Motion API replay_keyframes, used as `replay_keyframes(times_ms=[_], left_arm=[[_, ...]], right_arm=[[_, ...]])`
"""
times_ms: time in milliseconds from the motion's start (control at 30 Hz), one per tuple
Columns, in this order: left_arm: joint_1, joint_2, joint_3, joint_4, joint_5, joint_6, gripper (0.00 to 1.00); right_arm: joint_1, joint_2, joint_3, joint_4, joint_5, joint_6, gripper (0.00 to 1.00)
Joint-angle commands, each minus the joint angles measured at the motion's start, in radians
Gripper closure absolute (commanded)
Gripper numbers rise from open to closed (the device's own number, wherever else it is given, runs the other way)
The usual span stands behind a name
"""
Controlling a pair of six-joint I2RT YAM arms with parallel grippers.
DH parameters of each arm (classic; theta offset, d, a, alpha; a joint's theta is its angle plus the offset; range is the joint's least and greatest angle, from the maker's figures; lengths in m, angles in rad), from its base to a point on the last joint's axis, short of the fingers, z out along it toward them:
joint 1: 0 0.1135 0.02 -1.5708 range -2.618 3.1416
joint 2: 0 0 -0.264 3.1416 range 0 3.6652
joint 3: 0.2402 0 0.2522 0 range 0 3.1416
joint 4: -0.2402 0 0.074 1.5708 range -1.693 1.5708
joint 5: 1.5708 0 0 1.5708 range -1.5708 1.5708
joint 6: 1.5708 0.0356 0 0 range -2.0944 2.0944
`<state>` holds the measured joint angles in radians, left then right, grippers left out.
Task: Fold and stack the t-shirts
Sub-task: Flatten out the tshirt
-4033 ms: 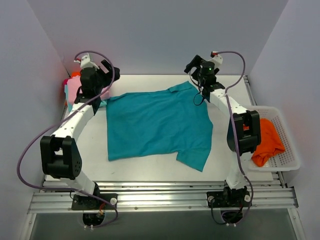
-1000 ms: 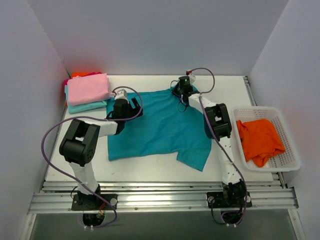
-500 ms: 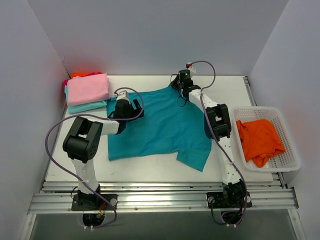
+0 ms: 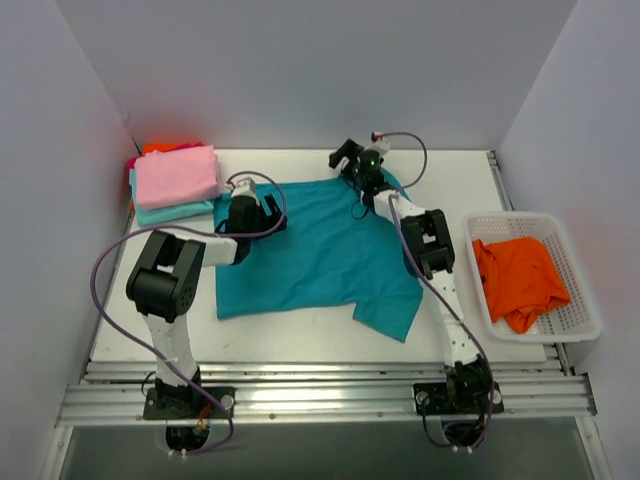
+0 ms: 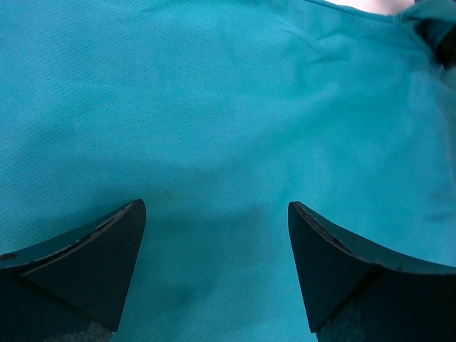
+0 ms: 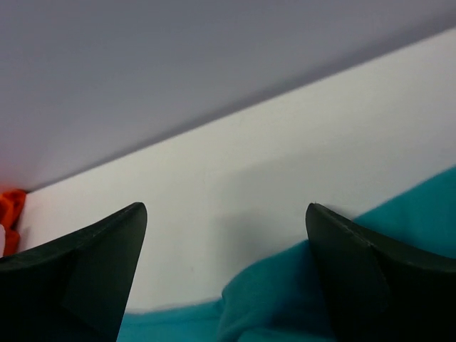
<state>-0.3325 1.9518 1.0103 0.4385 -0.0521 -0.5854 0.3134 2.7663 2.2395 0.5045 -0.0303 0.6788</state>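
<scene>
A deep teal t-shirt point(image 4: 320, 250) lies spread flat across the middle of the table. My left gripper point(image 4: 272, 216) hovers open just above its upper left part; in the left wrist view the fingers point(image 5: 107, 249) stand wide over plain teal cloth point(image 5: 228, 107). My right gripper point(image 4: 343, 160) is open at the shirt's far top edge, with a teal fold point(image 6: 285, 299) low between its jaws and nothing gripped. A folded pink t-shirt point(image 4: 177, 176) tops a pale aqua one point(image 4: 168, 213) at the back left. An orange t-shirt point(image 4: 520, 280) lies in the basket.
The white mesh basket point(image 4: 585, 305) stands at the table's right edge. A bit of orange cloth point(image 4: 160, 149) peeks from behind the stack. Grey walls close in the back and both sides. The white table point(image 6: 249, 164) meets the back wall just beyond the right gripper.
The right gripper has opened and let go of the teal shirt's top edge, shifting slightly left. The left gripper has stayed open and come down over the shirt.
</scene>
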Motion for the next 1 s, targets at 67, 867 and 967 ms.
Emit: replay_keyframes(times_ms=[67, 867, 967], left_arm=[[0.003, -0.033, 0.01, 0.055, 0.012, 0.015, 0.1], [-0.034, -0.171, -0.082, 0.055, 0.023, -0.008, 0.11], [-0.034, -0.189, -0.096, 0.052, 0.02, -0.005, 0.11]], right_arm=[[0.009, -0.383, -0.437, 0.247, 0.131, -0.093, 0.09], [-0.056, -0.456, -0.462, -0.155, 0.176, -0.044, 0.2], [-0.082, -0.403, -0.426, -0.173, 0.162, -0.041, 0.22]])
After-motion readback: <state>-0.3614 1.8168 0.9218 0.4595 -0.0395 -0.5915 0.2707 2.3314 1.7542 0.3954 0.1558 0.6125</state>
